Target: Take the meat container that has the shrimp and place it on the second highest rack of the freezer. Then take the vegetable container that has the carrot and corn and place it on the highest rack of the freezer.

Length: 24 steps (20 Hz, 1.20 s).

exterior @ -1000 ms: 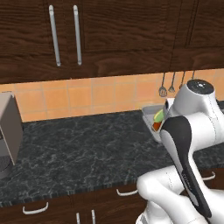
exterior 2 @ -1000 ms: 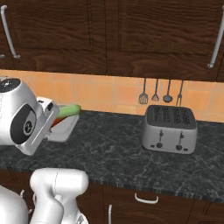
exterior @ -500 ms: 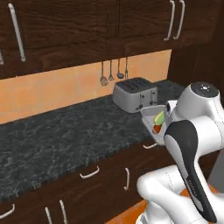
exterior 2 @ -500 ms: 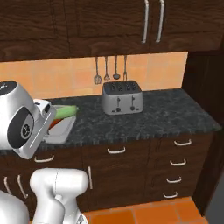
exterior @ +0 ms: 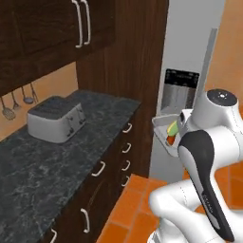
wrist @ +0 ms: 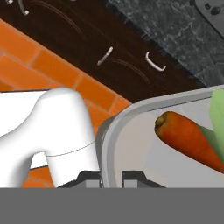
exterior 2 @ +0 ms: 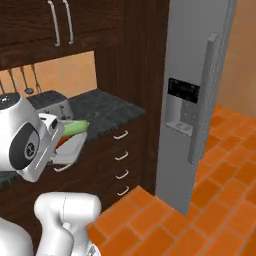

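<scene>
Over orange brick floor (exterior 2: 215, 200), the claw (wrist: 111, 175) pinches a smooth grey tray (wrist: 131, 144) bearing a tapered carrot (wrist: 188, 140).

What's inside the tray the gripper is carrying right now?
The tray holds a carrot and a green corn husk beside it. The cob itself runs out of frame. The gripper pinches the rim.

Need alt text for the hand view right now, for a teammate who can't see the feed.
The gripper is shut on the rim of a grey tray holding a carrot with the pale green corn husk beside it. Beyond the tray, dark wood drawers with silver handles, a speckled black countertop and orange brick floor pass below.
</scene>
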Tool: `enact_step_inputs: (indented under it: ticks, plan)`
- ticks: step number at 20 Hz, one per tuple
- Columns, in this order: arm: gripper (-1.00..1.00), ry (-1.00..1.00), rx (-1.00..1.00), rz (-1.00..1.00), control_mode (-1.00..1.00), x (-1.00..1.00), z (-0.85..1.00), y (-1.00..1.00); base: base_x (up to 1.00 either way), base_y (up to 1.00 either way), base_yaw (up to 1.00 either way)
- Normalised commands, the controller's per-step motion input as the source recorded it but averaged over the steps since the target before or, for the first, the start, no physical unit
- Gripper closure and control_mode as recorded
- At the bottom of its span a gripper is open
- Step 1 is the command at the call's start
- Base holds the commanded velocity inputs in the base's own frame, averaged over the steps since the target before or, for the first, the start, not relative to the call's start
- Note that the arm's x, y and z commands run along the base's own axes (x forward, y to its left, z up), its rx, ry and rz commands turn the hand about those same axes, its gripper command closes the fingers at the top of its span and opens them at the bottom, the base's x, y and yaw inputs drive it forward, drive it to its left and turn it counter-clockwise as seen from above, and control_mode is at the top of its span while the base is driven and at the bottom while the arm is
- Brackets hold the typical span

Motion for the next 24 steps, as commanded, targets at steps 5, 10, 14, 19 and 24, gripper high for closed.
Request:
enact_step_inputs:
  ticks: [5, 10, 14, 19, 24]
  plan:
    - [1.0, 0.0, 0.0, 0.0, 1.0, 0.0, 0.0, 0.0, 0.0, 0.02, -0.89]
    - [1.0, 0.0, 0.0, 0.0, 1.0, 0.0, 0.0, 0.0, 0.0, 0.0, -0.85]
    - [1.0, 0.0, 0.0, 0.0, 1.0, 0.0, 0.0, 0.0, 0.03, 0.01, -0.77]
    - [1.0, 0.0, 0.0, 0.0, 1.0, 0.0, 0.0, 0.0, 0.52, 0.02, -0.16]
    - [1.0, 0.0, 0.0, 0.0, 1.0, 0.0, 0.0, 0.0, 0.94, -0.33, 0.13]
